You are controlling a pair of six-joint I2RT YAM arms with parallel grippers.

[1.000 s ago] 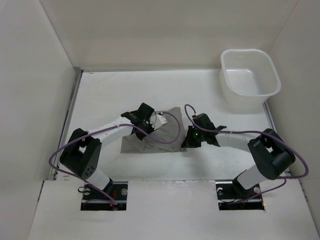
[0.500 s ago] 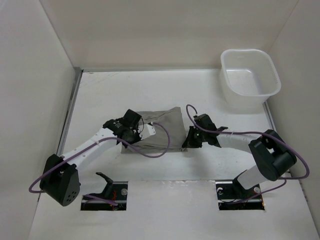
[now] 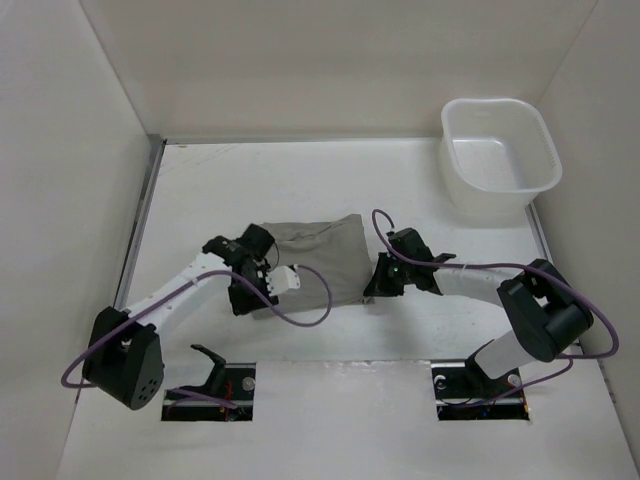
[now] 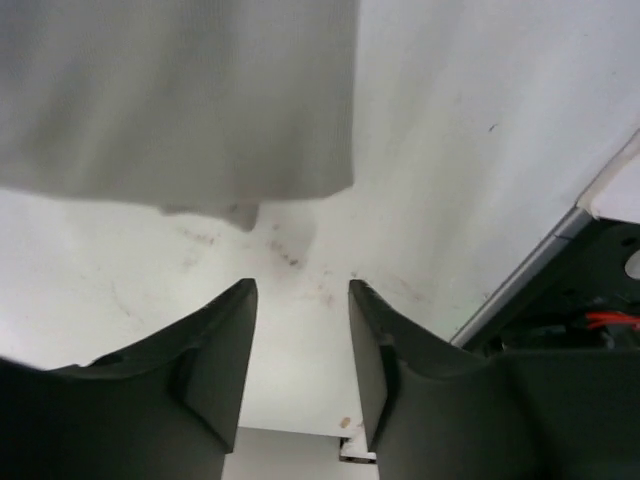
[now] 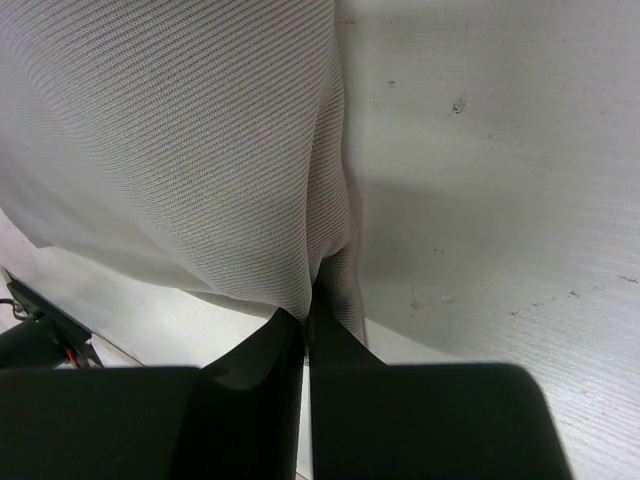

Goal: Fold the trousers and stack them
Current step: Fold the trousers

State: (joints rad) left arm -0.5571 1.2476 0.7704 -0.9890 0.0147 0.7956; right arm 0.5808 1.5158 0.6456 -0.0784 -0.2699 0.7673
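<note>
Centrally on the bench (image 3: 250, 180) lie the trousers (image 3: 325, 250), folded into a compact grey block, nearer the arms than the back wall. 1 white tub (image 3: 495, 202) stands in the far right corner, well apart from the cloth.

The left tool (image 3: 245, 298) is at the block's near left corner, pointing down at the bench. From its wrist camera the left tool (image 4: 300, 290) stands with its 2 fingers (image 4: 225, 340) spread to a moderate gap and nothing between them but scuffed white bench (image 4: 450, 150). The trousers (image 4: 180, 90) fill the upper left of that view, their hem edge just beyond the fingertips and not touched by them. A metal strip and dark hardware with a red wire show at the right edge of that view.

The right tool (image 3: 378, 285) is at the block's right edge. In its own view the right tool (image 5: 305, 320) is closed tight, a ridge of ribbed cloth from the trousers (image 5: 170, 130) pinched between the 2 fingers. That ridge rises in a crease from the grip, with bare bench (image 5: 480, 150) to its right.
</note>
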